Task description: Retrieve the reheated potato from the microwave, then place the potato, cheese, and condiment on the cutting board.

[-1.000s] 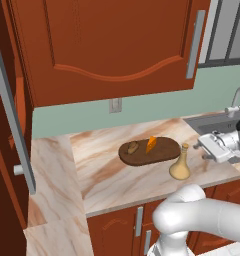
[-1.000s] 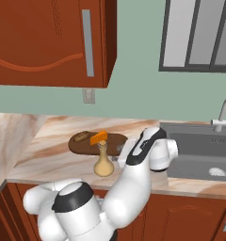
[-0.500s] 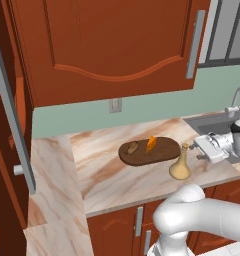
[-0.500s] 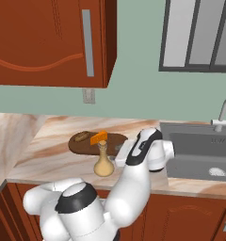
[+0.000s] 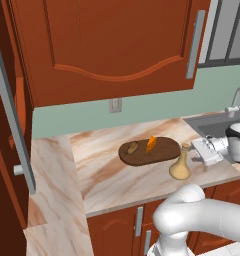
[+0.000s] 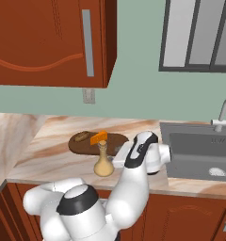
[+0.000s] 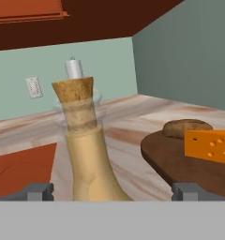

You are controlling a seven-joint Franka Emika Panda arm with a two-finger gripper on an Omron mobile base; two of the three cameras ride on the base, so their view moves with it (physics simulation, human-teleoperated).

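Marbled pink-and-cream stone makes up the worktop (image 5: 107, 175) in the left base view, running along a pale green wall under a red-brown wall cabinet (image 5: 107, 45) with a long grey handle. On it lies the dark oval cutting board (image 5: 149, 151), carrying the potato (image 5: 133, 147) and the orange cheese (image 5: 151, 144). The condiment (image 5: 180, 164) stands upright on the stone just in front of the board's right end, with the claw (image 5: 206, 151) close to its right, level with the bottle's neck. A sink (image 5: 217, 127) sits further right.

From the right base view, the same board (image 6: 93, 142) lies below a wall socket (image 6: 89, 96), the bottle (image 6: 103, 162) in front of it, a window (image 6: 199, 35) above the sink.

In the hand view, the claw's tips (image 7: 37, 191) stand spread wide either side of the bottle's base, not touching it.
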